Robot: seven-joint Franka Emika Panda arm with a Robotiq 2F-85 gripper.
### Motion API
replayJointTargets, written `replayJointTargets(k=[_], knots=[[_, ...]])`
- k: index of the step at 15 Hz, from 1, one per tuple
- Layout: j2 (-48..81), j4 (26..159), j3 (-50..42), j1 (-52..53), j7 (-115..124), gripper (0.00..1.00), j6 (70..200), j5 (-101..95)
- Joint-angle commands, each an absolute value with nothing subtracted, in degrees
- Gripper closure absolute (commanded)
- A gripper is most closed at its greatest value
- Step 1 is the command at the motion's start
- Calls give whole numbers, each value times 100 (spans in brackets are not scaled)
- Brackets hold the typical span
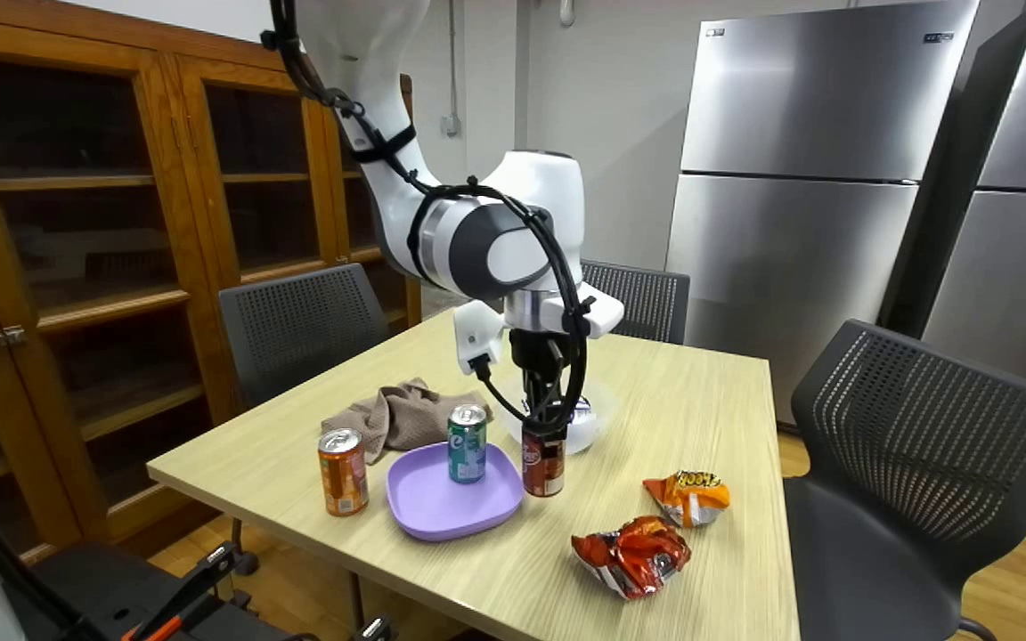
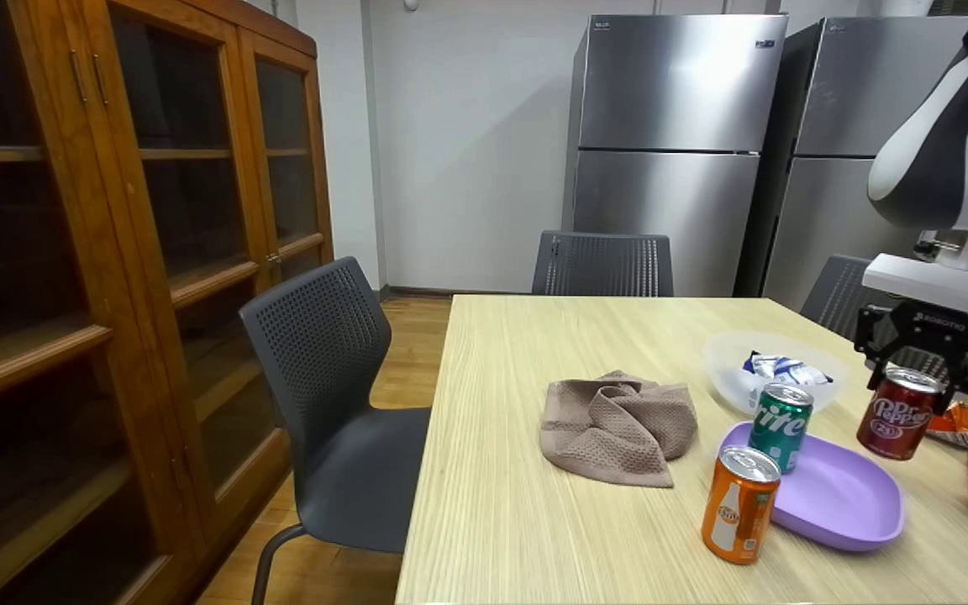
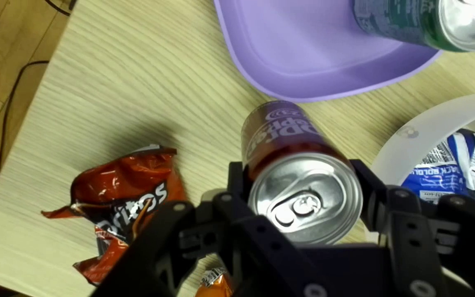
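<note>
Gripper (image 3: 301, 181) up close: grab looks done, release isn't; jaws squeeze the Dr Pepper (image 2: 897, 418) just right of the plate (image 1: 442, 512), can't tell if it's lifted. Green can (image 1: 467, 450) sits on the plate, orange can (image 1: 344, 474) left of it.

Sprite (image 2: 778, 433) on plate (image 2: 845, 497) — can (image 2: 896, 420) (in hand (image 3: 300, 181)) beside.

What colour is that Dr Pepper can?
The Dr Pepper can is dark red with pale lettering, seen best in an exterior view.
</note>
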State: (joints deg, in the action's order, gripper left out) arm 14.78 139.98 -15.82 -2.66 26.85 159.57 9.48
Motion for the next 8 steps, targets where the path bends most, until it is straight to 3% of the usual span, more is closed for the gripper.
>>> replayJointTargets(k=[1,8], knots=[[856,14590,-1659,-74,3160,62,16127,629],[607,14888,-1464,-16,3687,62,16074,447]])
